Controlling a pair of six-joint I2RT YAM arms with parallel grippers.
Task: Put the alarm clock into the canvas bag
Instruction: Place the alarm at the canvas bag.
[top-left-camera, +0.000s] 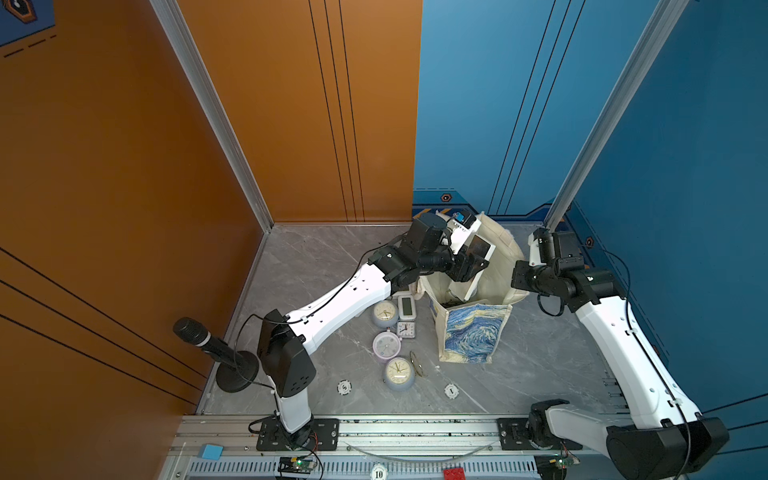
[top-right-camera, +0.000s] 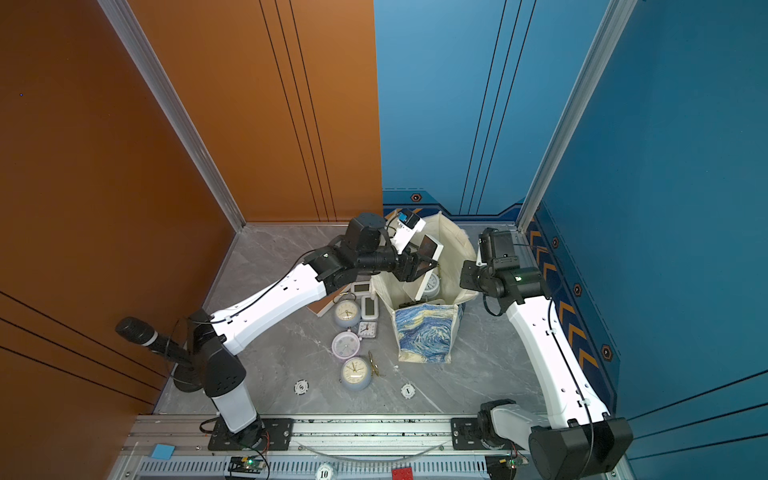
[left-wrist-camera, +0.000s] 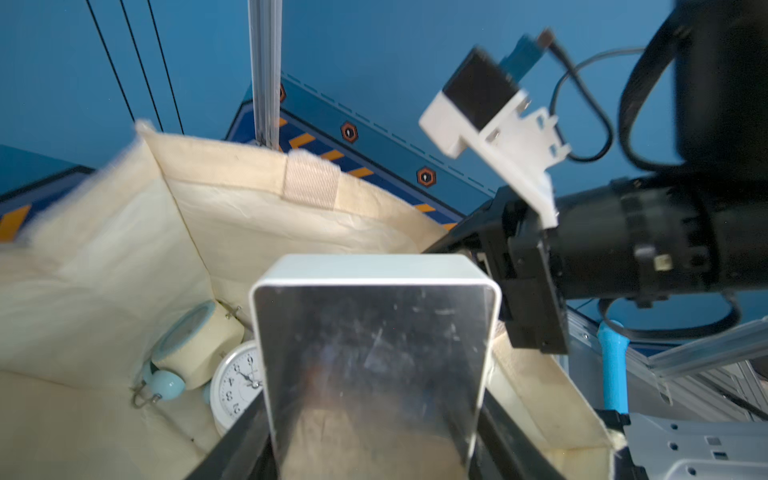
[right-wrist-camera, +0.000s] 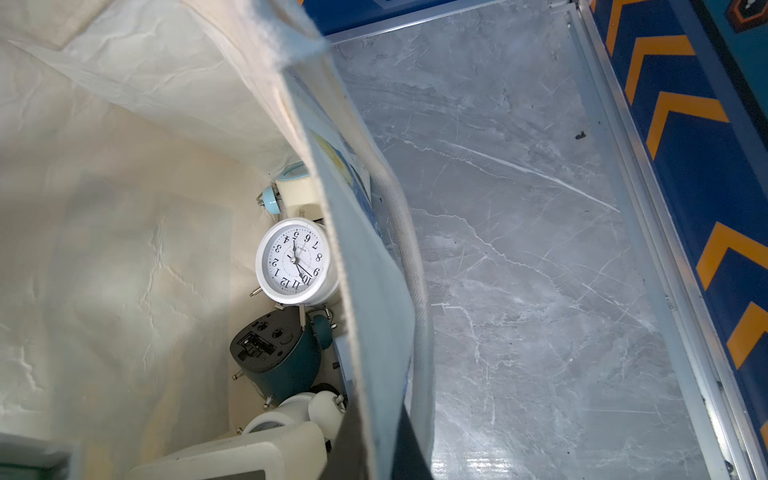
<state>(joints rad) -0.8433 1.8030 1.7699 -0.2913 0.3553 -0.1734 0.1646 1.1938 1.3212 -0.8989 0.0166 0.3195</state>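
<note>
1. At far left, a microphone (top-left-camera: 203, 338) stands on its round base by the orange wall.
2. We see loose clocks clustered on the grey table (top-left-camera: 540, 365) just beside the bag, among them a lilac round clock (top-left-camera: 386, 344) and a small square clock (top-left-camera: 405, 329).
3. The left gripper (left-wrist-camera: 372, 409) clamps the alarm clock (left-wrist-camera: 374, 332), a white block with a mirror face, by its two sides. We find the clock held tilted over the bag's open mouth.
4. The canvas bag (top-left-camera: 473, 332) stands upright, and its blue-and-yellow print shows in both top views. Inside it lie a white round clock (right-wrist-camera: 295, 262) and a teal clock (right-wrist-camera: 278, 357).
5. The right gripper (top-left-camera: 519, 278) is pinched closed on the bag's rim on the side nearest its own arm. We see the cream cloth running down toward it in the right wrist view.
</note>
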